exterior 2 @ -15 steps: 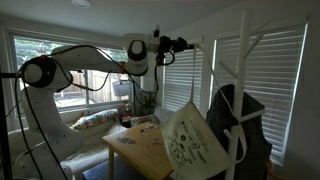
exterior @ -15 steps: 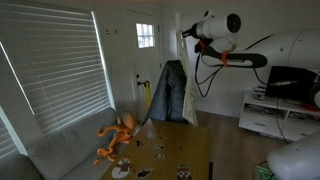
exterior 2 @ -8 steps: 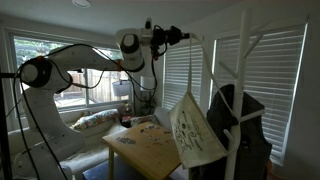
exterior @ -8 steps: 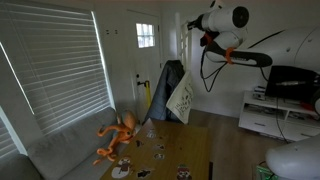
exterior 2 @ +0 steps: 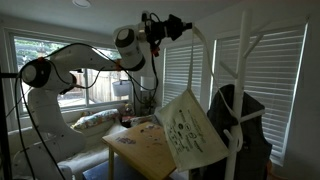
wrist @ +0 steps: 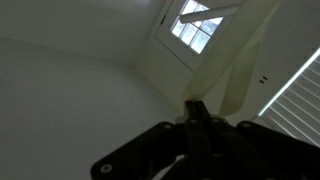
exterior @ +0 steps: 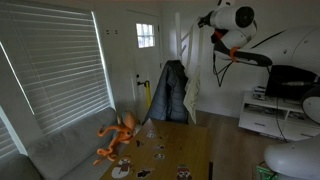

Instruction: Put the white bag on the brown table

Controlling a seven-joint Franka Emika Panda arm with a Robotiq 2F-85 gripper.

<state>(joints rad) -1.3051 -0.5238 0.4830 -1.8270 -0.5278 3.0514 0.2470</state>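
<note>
- gripper (exterior 2: 182, 25) up high, jaws clenching on the pale strap (wrist: 236, 72) of the white bag (exterior 2: 192, 132)
- bag hanging tilted well below the jaws, beside the dark jacket (exterior 2: 243, 122)
- bag dangling near the brown table (exterior 2: 146, 152), not resting on it

white bag (exterior 2: 192, 125): white, with small dark grey marks printed all over
brown table (exterior 2: 150, 155): olive-brown wood with stickers on top
octopus toy (exterior: 118, 135): orange
jacket (exterior: 168, 95): dark blue-black
sofa (exterior: 60, 152): grey
</note>
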